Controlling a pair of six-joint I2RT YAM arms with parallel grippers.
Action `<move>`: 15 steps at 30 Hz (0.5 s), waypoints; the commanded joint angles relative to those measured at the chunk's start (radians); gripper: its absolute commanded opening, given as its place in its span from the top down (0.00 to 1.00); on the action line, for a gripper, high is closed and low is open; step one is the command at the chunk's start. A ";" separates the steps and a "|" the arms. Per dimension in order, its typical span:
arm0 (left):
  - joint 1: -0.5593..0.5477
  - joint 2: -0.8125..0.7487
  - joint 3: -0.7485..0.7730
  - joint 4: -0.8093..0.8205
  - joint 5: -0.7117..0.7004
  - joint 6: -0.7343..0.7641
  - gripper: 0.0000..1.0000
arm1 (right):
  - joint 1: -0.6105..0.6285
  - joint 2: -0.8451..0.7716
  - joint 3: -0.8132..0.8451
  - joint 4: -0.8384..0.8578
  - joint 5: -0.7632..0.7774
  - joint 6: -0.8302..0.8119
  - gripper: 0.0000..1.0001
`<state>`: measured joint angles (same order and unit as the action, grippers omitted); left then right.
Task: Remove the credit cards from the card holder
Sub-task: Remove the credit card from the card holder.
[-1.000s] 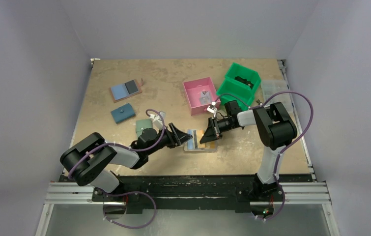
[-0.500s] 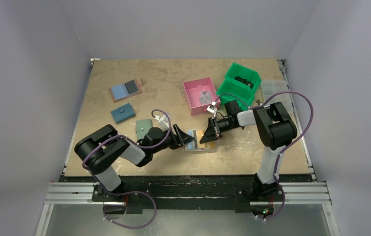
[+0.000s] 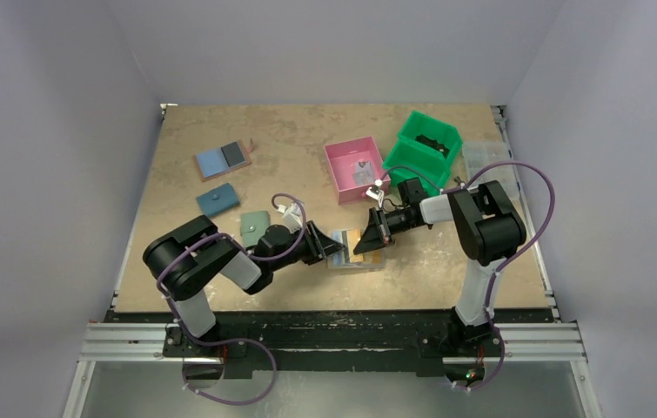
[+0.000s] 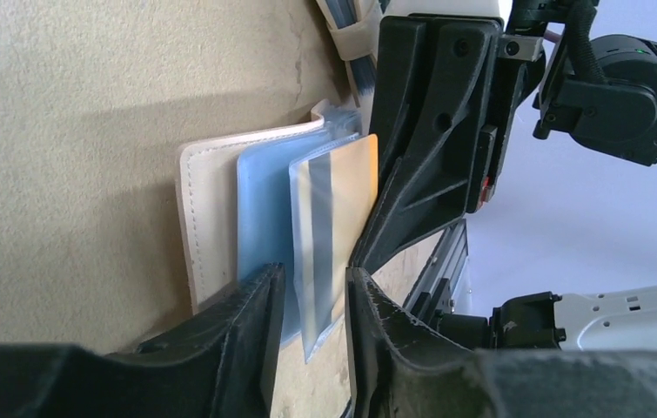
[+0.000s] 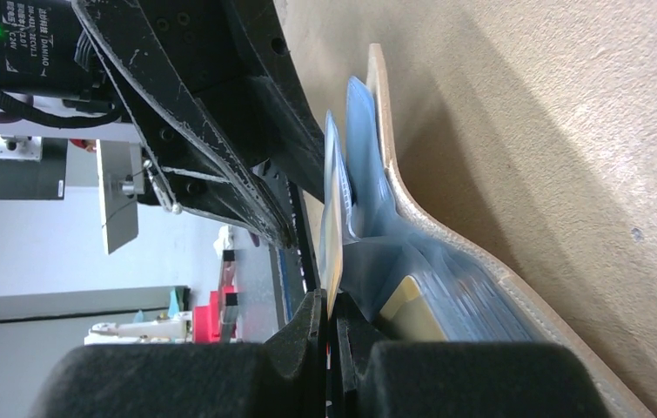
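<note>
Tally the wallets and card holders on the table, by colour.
Beige card holder: 1
Blue-and-black holder: 1
Dark blue wallet: 1
Green wallet: 1
Total: 4

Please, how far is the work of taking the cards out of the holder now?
Done: the card holder lies open on the table. In hand: the right gripper is shut on the edge of a gold card, and the left gripper stands open around the clear sleeve. Left: no card looks free yet; another yellow card sits inside.
</note>
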<state>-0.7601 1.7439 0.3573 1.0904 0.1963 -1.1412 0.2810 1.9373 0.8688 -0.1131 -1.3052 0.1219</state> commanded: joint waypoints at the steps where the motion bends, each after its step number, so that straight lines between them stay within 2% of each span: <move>1: 0.015 0.016 0.010 0.104 0.031 -0.018 0.71 | -0.003 -0.003 0.025 0.002 -0.063 -0.019 1.00; 5: 0.031 0.062 -0.004 0.225 0.073 -0.053 0.98 | -0.003 0.000 0.025 0.001 -0.059 -0.019 1.00; 6: 0.036 0.077 -0.011 0.260 0.082 -0.067 1.00 | -0.003 0.000 0.027 -0.001 -0.057 -0.019 1.00; 10: 0.047 0.119 -0.033 0.346 0.097 -0.101 1.00 | -0.003 0.002 0.029 -0.005 -0.048 -0.022 1.00; 15: 0.059 0.096 -0.065 0.325 0.080 -0.091 1.00 | -0.015 0.004 0.032 -0.022 0.004 -0.031 1.00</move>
<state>-0.7151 1.8606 0.3183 1.3243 0.2680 -1.2209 0.2775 1.9385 0.8692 -0.1188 -1.3174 0.1173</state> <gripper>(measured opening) 0.027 0.080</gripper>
